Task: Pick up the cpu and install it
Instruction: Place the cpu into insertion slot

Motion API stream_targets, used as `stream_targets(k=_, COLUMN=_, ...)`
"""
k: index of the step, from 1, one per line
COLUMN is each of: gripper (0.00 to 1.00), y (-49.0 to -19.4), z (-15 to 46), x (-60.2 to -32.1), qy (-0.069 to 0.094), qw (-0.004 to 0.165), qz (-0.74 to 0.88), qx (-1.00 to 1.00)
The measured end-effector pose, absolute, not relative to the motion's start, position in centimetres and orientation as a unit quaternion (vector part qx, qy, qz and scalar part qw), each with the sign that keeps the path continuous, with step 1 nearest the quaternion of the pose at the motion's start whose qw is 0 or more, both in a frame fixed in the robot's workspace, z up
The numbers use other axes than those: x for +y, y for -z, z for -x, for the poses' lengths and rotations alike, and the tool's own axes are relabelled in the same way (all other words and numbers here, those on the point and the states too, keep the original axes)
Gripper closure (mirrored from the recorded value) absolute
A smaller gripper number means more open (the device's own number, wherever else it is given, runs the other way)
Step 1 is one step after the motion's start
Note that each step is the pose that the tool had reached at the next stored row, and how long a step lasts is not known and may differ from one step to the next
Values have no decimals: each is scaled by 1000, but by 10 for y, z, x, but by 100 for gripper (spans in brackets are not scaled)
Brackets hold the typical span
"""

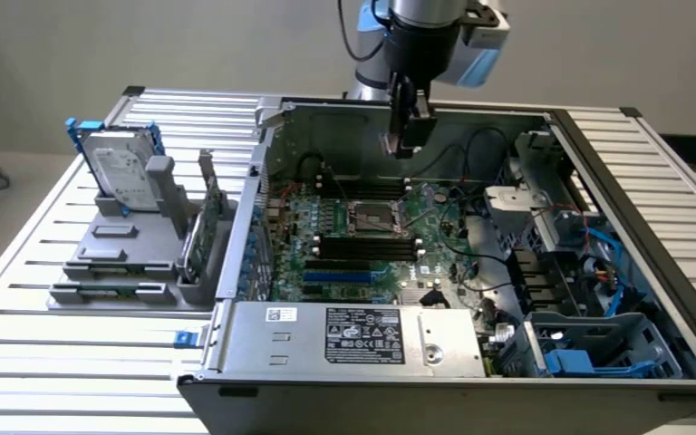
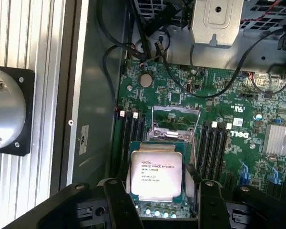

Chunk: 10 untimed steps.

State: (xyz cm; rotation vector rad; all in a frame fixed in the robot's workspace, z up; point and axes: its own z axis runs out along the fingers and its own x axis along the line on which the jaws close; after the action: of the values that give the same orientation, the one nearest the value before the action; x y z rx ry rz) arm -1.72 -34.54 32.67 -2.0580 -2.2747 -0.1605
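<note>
The claw [image 2: 159, 185] is closed on the cpu [image 2: 156, 171] — its two black fingers [image 2: 115, 200] press on opposite edges of the chip, whose pale metal top with printed lettering faces the wrist camera. In the exterior view the claw [image 1: 402, 138] hangs inside the open computer case [image 1: 590, 181], raised above the motherboard [image 1: 433, 213]. The socket [image 2: 175, 125] lies open just beyond the chip. At the exterior view's left, a hard drive [image 1: 122, 168] stands on the slatted surface [image 1: 33, 349].

The cpu [image 2: 156, 174] is pale silver with dark print, the motherboard [image 2: 178, 93] green, the hard drive [image 1: 116, 168] silver, blue-framed.
</note>
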Motion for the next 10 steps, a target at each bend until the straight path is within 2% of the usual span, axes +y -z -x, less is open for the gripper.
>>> stream_targets(k=10, gripper=46, y=-325, z=45, x=-348, qy=52, qw=35, qz=670, qx=-739)
